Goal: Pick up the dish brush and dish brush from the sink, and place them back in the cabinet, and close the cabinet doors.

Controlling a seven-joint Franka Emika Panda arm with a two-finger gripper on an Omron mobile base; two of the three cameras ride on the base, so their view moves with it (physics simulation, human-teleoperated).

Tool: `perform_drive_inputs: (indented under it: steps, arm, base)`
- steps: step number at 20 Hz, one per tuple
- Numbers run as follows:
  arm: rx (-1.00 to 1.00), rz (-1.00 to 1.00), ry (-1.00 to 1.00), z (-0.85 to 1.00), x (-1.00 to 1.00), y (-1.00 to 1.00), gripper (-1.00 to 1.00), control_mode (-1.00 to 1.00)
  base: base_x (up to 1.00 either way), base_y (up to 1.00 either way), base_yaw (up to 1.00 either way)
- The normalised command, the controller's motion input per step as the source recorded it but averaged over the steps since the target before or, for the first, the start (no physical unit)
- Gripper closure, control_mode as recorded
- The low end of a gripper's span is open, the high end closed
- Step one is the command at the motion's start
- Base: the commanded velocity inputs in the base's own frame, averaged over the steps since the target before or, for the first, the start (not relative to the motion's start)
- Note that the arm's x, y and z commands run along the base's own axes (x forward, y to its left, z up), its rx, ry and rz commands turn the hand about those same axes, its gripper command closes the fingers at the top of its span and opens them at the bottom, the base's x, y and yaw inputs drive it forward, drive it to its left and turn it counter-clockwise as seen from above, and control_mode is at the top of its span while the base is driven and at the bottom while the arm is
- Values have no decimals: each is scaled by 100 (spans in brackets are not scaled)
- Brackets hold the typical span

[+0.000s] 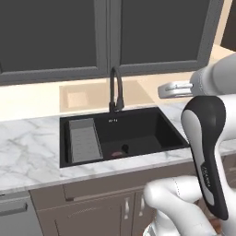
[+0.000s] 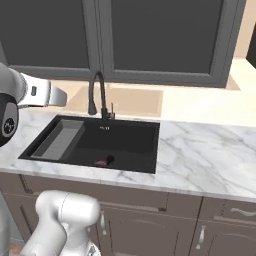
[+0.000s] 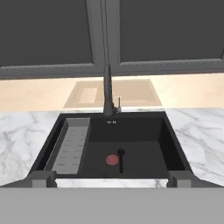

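A black dish brush (image 3: pixel 120 154) lies on the floor of the black sink (image 3: pixel 144 151), its round head beside the red drain (image 3: pixel 112 159) and its handle pointing toward the front wall. It also appears as a small dark shape, the dish brush (image 1: pixel 124 148), in the sink (image 1: pixel 147 133), and as the dish brush (image 2: pixel 109 159) in the right base view. My gripper (image 3: pixel 112 178) hovers well above and in front of the basin, open, its fingertips (image 3: pixel 41 178) wide apart with nothing between them. The cabinet and the cabinet doors are in view.
A grey ribbed rack (image 3: pixel 72 146) fills the sink's left side. The black arched faucet (image 3: pixel 107 89) rises behind the basin. Marble counter (image 1: pixel 27 147) flanks the sink on both sides. Dark-panelled wall units (image 1: pixel 55 37) hang above, and low drawer fronts (image 2: pixel 150 200) run below.
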Motion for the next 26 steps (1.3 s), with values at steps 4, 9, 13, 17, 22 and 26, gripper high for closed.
perform_drive_inputs:
  steps: [4,9,13,17,22,26]
  arm:
    - [0,0,0,0,0,0,-100,100]
    - [0,0,0,0,0,0,-100,100]
    - [0,0,0,0,0,0,-100,100]
    - [0,0,0,0,0,0,-100,100]
    - [0,0,0,0,0,0,-100,100]
    - [0,0,0,0,0,0,-100,100]
  base:
    - [35,-26,0]
    - [32,-28,-1]
    - [34,-17,-5]
    - [38,-10,-8]
    - [41,-4,-8]
    - [13,-4,-1]
